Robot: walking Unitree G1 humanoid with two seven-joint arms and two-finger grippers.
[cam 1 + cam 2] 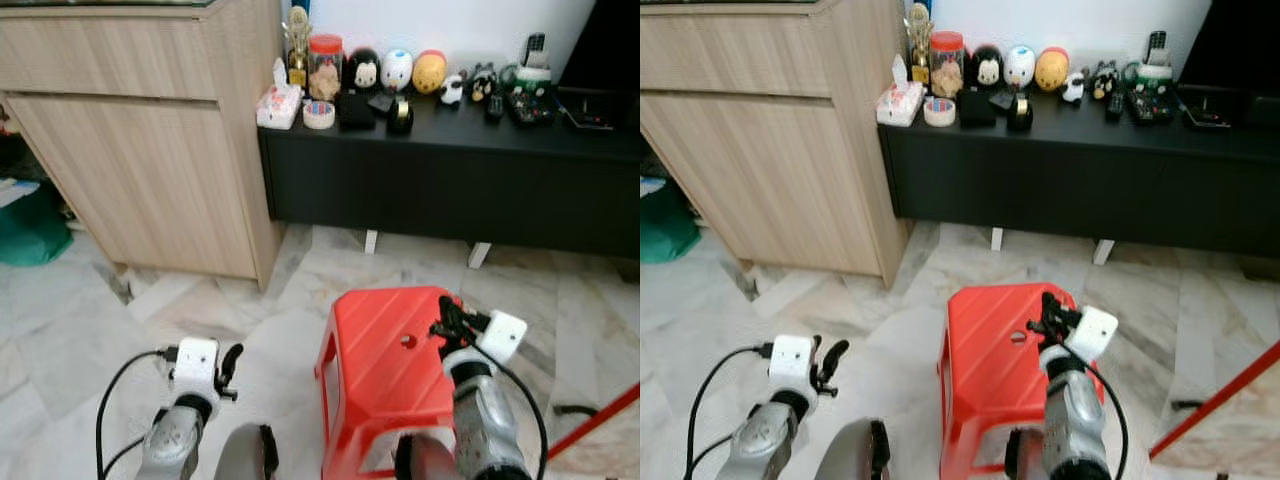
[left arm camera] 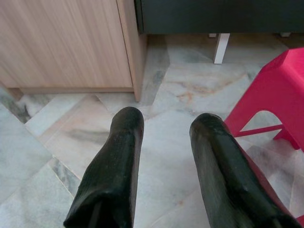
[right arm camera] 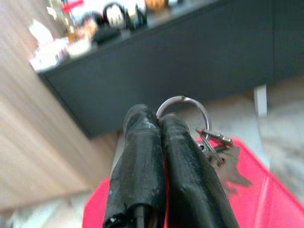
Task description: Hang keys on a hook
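My right gripper point(image 3: 154, 118) is shut on a bunch of keys point(image 3: 216, 152); its silver ring point(image 3: 183, 102) sticks out past the fingertips and the keys dangle to one side. In the eye views that gripper point(image 1: 447, 322) hovers above the right part of a red plastic stool point(image 1: 385, 350). My left gripper point(image 2: 166, 123) is open over the marble floor, low on the left point(image 1: 232, 365), with nothing between its fingers. I cannot make out a hook.
A long black low cabinet point(image 1: 450, 170) stands against the far wall, its top crowded with toys, jars, tape and remotes. A tall wooden cupboard point(image 1: 140, 130) stands to the left. A green bag point(image 1: 30, 225) lies at far left. Marble floor lies between.
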